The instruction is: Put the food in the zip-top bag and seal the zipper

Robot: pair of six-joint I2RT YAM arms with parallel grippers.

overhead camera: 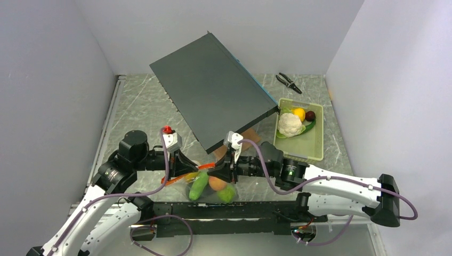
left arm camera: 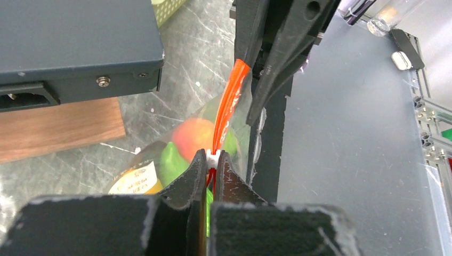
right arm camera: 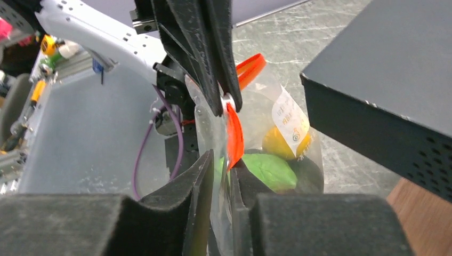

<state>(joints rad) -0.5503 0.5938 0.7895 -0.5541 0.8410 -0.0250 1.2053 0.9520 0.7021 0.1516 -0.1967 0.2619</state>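
zipper [left arm camera: 228, 106] pinched by left end effector [left arm camera: 212, 159]

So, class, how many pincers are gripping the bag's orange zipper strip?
1. The left pincer is closed on the zipper at one spot, and the right pincer is slightly open farther along. Both show clearly.

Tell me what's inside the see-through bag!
Inside the zip-top bag I see a green piece, an orange fruit and a yellow piece. Anything behind them is hidden by the food and crinkly plastic.
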